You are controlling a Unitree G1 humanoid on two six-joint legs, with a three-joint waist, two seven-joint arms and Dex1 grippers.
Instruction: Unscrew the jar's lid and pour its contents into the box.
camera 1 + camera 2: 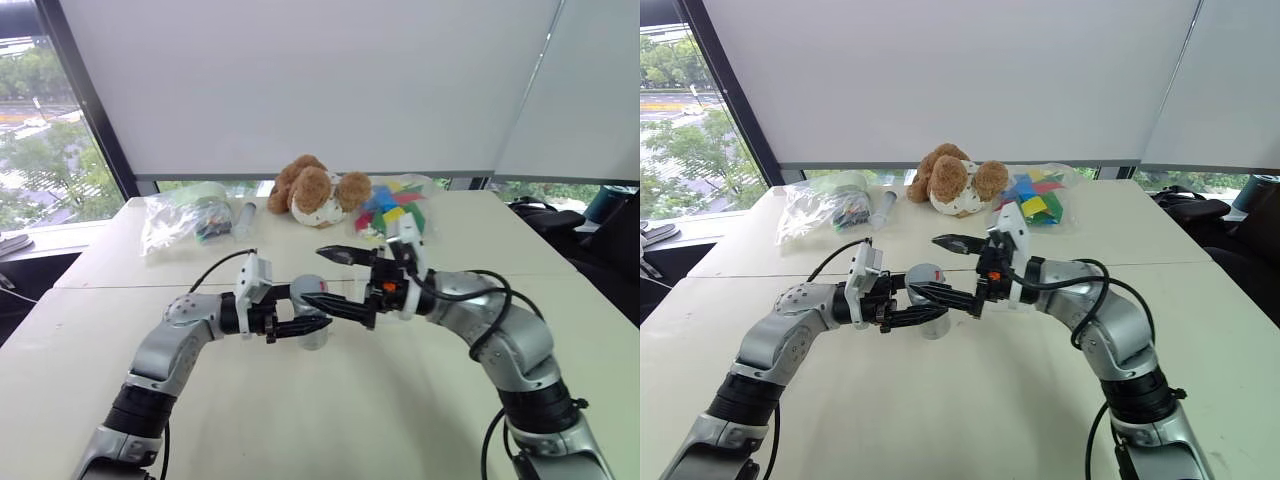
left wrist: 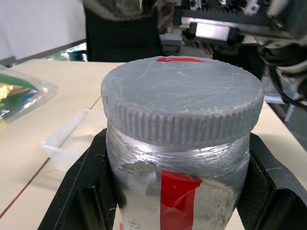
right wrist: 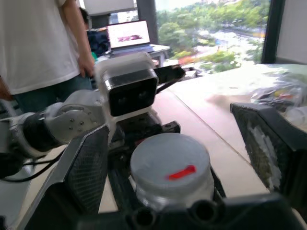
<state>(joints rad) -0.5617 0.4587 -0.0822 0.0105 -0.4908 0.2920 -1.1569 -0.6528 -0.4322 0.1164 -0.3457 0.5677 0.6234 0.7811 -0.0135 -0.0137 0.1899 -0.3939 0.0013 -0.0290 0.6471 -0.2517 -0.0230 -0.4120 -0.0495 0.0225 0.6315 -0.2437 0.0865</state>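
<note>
Left end effector [image 1: 300, 325] is clamped on the jar [image 1: 312, 318], one finger on each side of the body just under the lid [image 2: 181, 98], holding it upright above the counter [image 1: 330, 420]; red stripe [image 2: 177, 191] faces the left wrist camera. Lid is still on, a red mark on its top, ribbed rim fully exposed above the fingers. Just right of the jar, the right end effector [image 1: 343, 282] stands wide open and level: one finger well above the lid, the other close alongside the jar near the left fingers, nothing gripped. In the right wrist view the lid sits low between its two spread fingers, apart from both. My read: step in hand is getting a grip on the lid, unscrewing not started. To do it well, centre the lid between the right fingers, close on the ribbed rim only, stay clear of the left fingers right below it, then twist while the left keeps the jar from turning. Risk: an off-centre bite slips off the rim or tilts the jar. The box [image 2: 72, 139] lies on the counter just beyond the jar in the left wrist view; contents not visible through the jar wall.
</note>
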